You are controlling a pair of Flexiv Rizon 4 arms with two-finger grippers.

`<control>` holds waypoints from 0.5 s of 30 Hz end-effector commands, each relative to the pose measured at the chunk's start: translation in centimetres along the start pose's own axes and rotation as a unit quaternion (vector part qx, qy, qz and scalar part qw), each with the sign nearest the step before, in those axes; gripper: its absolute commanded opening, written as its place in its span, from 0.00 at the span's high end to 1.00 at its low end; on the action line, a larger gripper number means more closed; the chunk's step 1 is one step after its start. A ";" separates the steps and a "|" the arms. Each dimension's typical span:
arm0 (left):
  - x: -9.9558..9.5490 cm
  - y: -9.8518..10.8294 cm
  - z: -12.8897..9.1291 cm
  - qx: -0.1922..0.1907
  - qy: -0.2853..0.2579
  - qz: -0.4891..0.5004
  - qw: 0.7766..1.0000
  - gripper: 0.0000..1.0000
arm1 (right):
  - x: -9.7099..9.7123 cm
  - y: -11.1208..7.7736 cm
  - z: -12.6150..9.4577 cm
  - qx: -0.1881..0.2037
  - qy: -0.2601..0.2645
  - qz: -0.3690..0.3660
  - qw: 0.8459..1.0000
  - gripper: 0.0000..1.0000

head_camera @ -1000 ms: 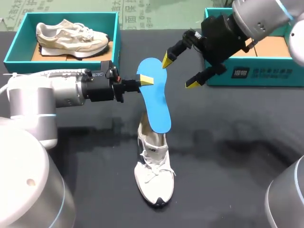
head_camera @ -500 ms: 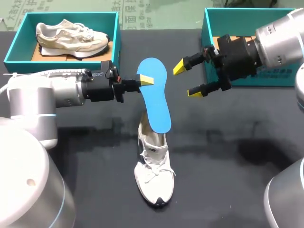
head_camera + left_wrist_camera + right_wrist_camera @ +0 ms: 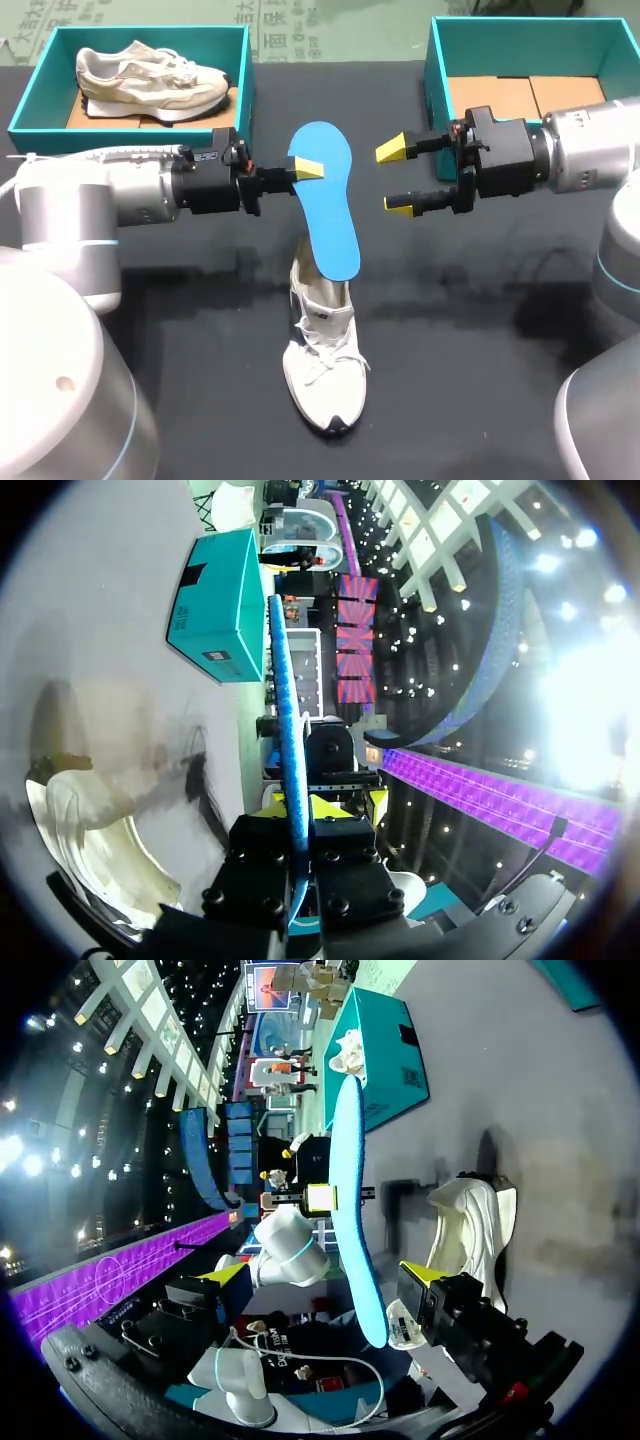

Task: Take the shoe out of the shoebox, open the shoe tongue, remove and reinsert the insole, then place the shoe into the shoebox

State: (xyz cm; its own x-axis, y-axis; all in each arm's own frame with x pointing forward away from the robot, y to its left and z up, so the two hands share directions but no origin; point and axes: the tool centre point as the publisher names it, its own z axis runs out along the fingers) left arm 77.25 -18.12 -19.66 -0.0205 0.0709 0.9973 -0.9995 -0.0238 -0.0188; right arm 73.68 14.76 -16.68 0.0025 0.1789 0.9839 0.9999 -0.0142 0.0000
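My left gripper (image 3: 308,168) is shut on the wide end of a blue insole (image 3: 328,205), held slanting above the table. The insole's narrow end reaches the heel opening of a white shoe (image 3: 322,360) that lies on the dark table, toe toward me. My right gripper (image 3: 397,178) is open just right of the insole, its fingers pointing at it without touching. In the left wrist view the insole (image 3: 285,700) is seen edge-on, pinched in my gripper (image 3: 305,805), with the shoe (image 3: 95,845) beside it. In the right wrist view the insole (image 3: 350,1190) stands ahead of the open gripper (image 3: 325,1272), the shoe (image 3: 465,1220) beyond it.
A teal shoebox (image 3: 432,75) with only cardboard inside stands at the back right, behind my right arm. Another teal box (image 3: 120,135) at the back left holds a beige shoe (image 3: 150,75). The table around the white shoe is bare dark cloth.
My right arm has swung down and back from beside the insole's top and now lies level at its right, gripper still open. The left arm and insole have not moved.
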 end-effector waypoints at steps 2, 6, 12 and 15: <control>0.4 0.2 -0.7 -0.006 0.009 0.025 1.000 1.00 | -0.5 0.1 0.3 0.000 0.018 0.000 1.000 0.00; 0.9 0.4 -1.5 -0.003 0.010 0.100 0.995 1.00 | -0.5 0.1 0.3 0.001 0.016 0.000 1.000 0.00; 1.7 0.3 -2.1 0.017 -0.009 0.263 0.965 1.00 | -0.6 0.1 0.4 0.004 0.021 0.003 1.000 0.00; 2.6 -0.3 -2.1 0.025 -0.012 0.338 0.941 1.00 | -0.6 0.1 0.4 0.005 0.027 0.009 1.000 0.00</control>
State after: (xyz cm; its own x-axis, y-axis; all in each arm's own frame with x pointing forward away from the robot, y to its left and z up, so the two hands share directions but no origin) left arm 77.71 -15.87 -18.27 -0.4359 0.0593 0.8980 -0.8995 -0.0606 -0.4326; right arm 73.62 14.82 -17.14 0.0192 0.1302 0.9913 0.9998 -0.0089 -0.0182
